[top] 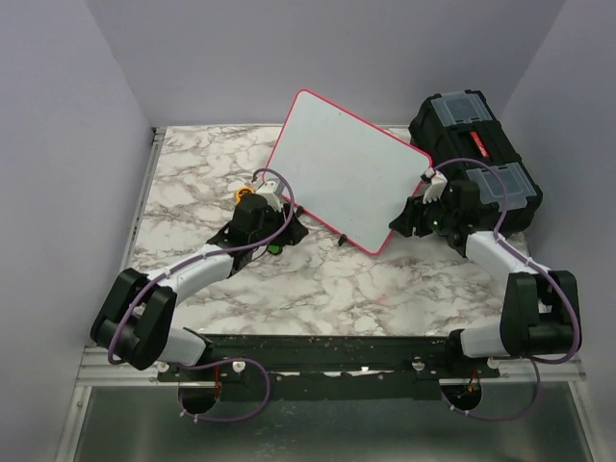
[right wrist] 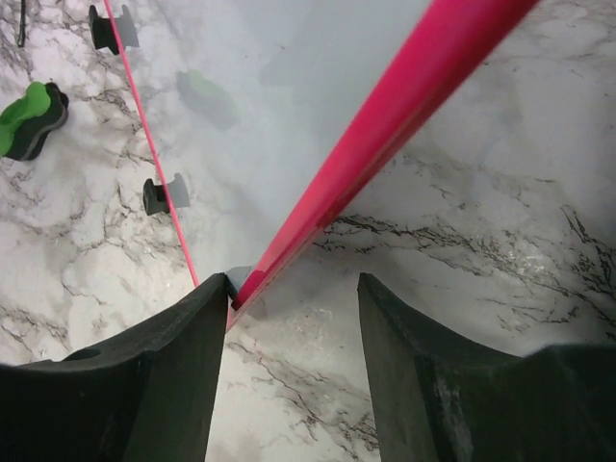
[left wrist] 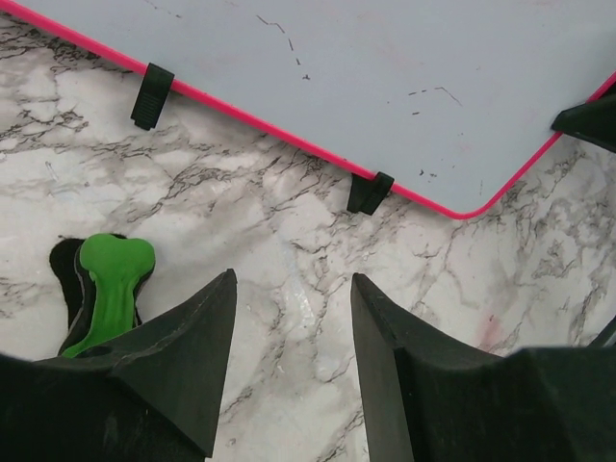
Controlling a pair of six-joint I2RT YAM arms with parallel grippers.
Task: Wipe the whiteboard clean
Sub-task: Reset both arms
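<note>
toolbox (top: 474, 144) lids shut, contents unseen | left fingers (left wrist: 183, 356) spread, empty | right fingers (right wrist: 173, 371) spread at whiteboard (top: 346, 168) rim

Whiteboard (left wrist: 385, 77) — faint marks, green eraser (left wrist: 114, 284) nearby

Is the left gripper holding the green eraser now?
No, the green eraser lies on the table, outside the open left gripper.

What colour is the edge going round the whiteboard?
The whiteboard has a bright pink-red rim; the right wrist view shows it best.
</note>
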